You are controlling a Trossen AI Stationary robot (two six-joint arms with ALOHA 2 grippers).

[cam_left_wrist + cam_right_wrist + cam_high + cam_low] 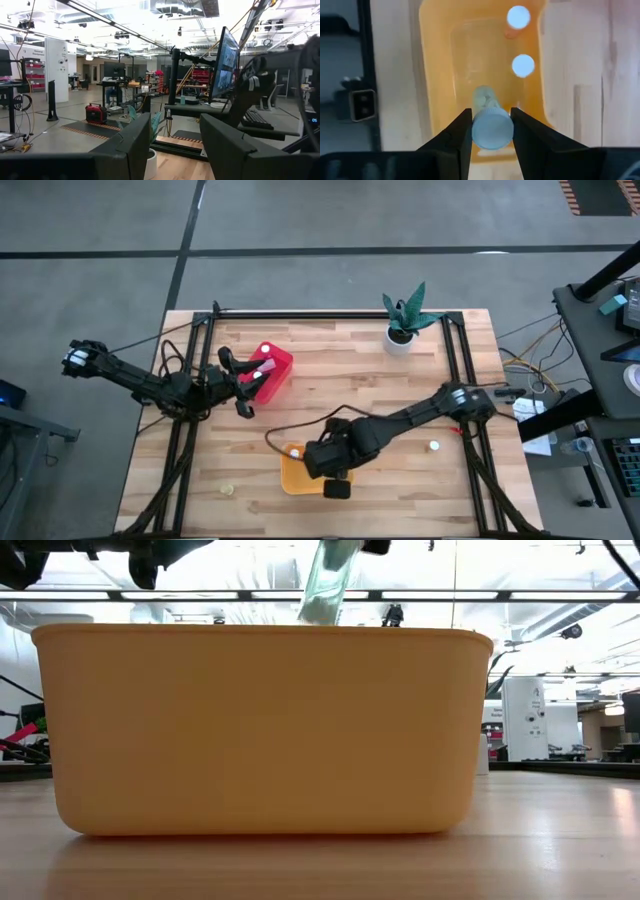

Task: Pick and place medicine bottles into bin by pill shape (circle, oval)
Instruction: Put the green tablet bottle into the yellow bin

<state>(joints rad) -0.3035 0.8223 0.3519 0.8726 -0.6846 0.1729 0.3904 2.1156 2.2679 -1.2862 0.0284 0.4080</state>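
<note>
Two bottles (522, 65) in yellow bin (432, 85)

The high view looks straight down on the whole table (400, 395) and both arms. The low view sits at table height, very close to the yellow-orange bin (260, 730), facing the room. The right wrist view looks down into that same bin (440, 75). The left wrist view faces level across the room.

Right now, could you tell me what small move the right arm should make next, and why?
Probably lower slightly and release: the right end effector grips a medicine bottle directly above the yellow-orange bin, where two white-capped bottles already sit clear of it.
</note>
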